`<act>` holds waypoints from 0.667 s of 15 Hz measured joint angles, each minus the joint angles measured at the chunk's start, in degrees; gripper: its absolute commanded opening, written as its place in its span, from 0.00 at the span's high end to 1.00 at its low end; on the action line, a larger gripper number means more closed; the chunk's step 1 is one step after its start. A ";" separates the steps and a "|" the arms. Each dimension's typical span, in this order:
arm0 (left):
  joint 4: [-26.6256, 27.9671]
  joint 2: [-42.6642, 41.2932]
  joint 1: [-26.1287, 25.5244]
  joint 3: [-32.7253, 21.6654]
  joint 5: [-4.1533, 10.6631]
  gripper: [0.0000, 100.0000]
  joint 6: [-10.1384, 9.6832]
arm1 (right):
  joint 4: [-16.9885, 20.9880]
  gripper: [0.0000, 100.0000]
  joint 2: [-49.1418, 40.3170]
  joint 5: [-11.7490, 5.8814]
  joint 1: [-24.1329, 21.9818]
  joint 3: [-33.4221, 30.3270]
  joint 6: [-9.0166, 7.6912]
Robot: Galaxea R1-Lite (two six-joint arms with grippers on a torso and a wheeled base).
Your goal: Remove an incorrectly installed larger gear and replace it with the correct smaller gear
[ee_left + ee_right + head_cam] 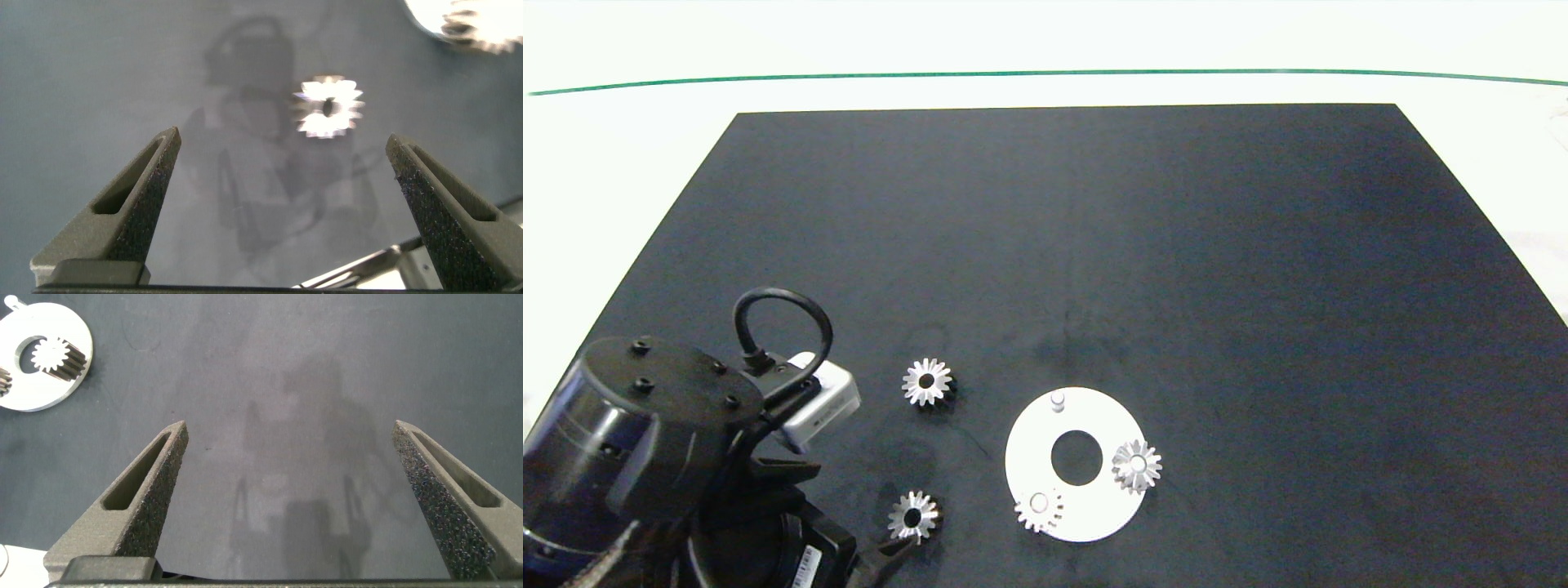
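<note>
A white ring plate (1029, 441) lies on the black mat. The larger gear (1136, 465), star-like with a small centre hole, sits on the plate's right rim; it also appears as the larger gear (57, 359) in the right wrist view. The smaller gear (1039, 510), thick with tall toothed sides and a wide bore, sits on the plate's lower-left rim. My left gripper (283, 139) hangs open over the mat at the lower left. A loose pointed-tooth gear (328, 106) lies just beyond its fingertips, apart from them. My right gripper (288, 425) is open over bare mat, outside the head view.
A bare peg (1058, 400) stands on the plate's far rim. Two loose pointed-tooth gears lie left of the plate, one farther back (926, 381) and one near the front (913, 516). The left arm's dark body (645, 457) fills the lower-left corner.
</note>
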 measured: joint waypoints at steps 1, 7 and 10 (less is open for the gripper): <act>-0.66 0.83 -1.24 0.33 0.11 0.00 -0.06 | 0.00 0.00 0.00 -0.02 0.00 0.00 0.00; -1.16 6.29 -1.79 0.26 0.77 0.00 0.93 | -0.44 0.00 0.00 0.00 0.00 0.96 -0.24; -2.54 7.74 0.88 0.52 0.80 0.00 4.85 | -0.46 0.00 -0.07 0.00 0.00 0.96 -0.28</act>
